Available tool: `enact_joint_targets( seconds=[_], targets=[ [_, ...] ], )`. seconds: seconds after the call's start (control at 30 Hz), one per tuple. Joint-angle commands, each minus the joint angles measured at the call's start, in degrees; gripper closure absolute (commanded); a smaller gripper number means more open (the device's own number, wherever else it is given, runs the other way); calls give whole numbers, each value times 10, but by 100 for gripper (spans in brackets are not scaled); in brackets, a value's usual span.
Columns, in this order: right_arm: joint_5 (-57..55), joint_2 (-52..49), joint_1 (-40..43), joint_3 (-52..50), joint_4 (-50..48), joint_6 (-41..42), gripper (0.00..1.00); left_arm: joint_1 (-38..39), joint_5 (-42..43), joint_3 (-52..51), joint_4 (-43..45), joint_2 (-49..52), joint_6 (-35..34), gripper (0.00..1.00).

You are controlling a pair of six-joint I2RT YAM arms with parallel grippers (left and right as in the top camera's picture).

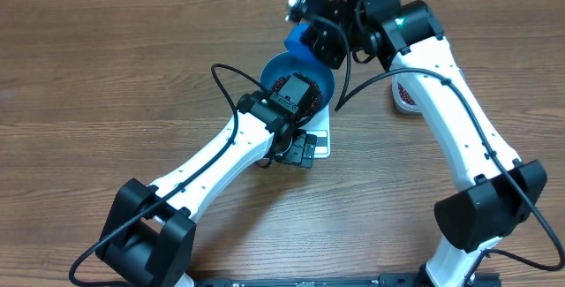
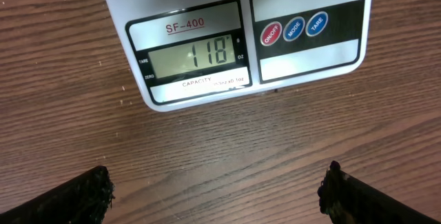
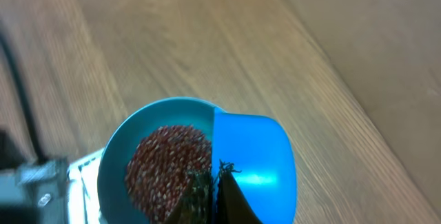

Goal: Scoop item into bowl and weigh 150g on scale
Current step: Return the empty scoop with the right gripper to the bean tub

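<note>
The blue bowl (image 1: 323,77) stands on the white scale (image 1: 321,142) and holds a heap of red-brown beans (image 3: 169,172). In the right wrist view the bowl's rim (image 3: 114,160) curves round the heap. My right gripper (image 3: 215,182) is shut on the small blue scoop (image 3: 256,160), which hangs tilted over the bowl's far right rim. In the overhead view, that scoop (image 1: 302,38) sits just behind the bowl. My left gripper (image 2: 217,195) is open and low over the wood, facing the scale's display (image 2: 193,55), which reads 118. Nothing lies between its fingers (image 2: 83,198).
A container with a white rim and red contents (image 1: 406,94) stands right of the bowl, partly under the right arm. The left arm's wrist covers the front of the bowl from above. Bare wooden tabletop surrounds the scale on the left and front.
</note>
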State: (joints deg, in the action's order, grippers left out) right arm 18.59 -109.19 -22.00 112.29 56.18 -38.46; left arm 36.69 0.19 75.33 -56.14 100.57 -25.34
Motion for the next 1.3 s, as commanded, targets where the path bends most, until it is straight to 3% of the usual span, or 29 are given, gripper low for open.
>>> enact_joint_targets(
  seconds=[0.0, 0.4, 0.8, 1.1, 1.27],
  targets=[
    [-6, 17, 31, 15, -19, 133, 96, 1, -8, -5, 1, -1, 0, 0],
    [-5, 17, 126, 15, -8, 252, 97, 1, -8, -5, 1, -1, 0, 0],
    [-28, 17, 230, 13, 126, 252, 96, 1, -8, -5, 1, -1, 0, 1],
    [-30, 17, 292, 6, 168, 252, 96, 1, -8, -5, 1, -1, 0, 0],
    [-107, 17, 294, -17, 181, 252, 96, 1, -8, -5, 1, -1, 0, 1]
  ],
)
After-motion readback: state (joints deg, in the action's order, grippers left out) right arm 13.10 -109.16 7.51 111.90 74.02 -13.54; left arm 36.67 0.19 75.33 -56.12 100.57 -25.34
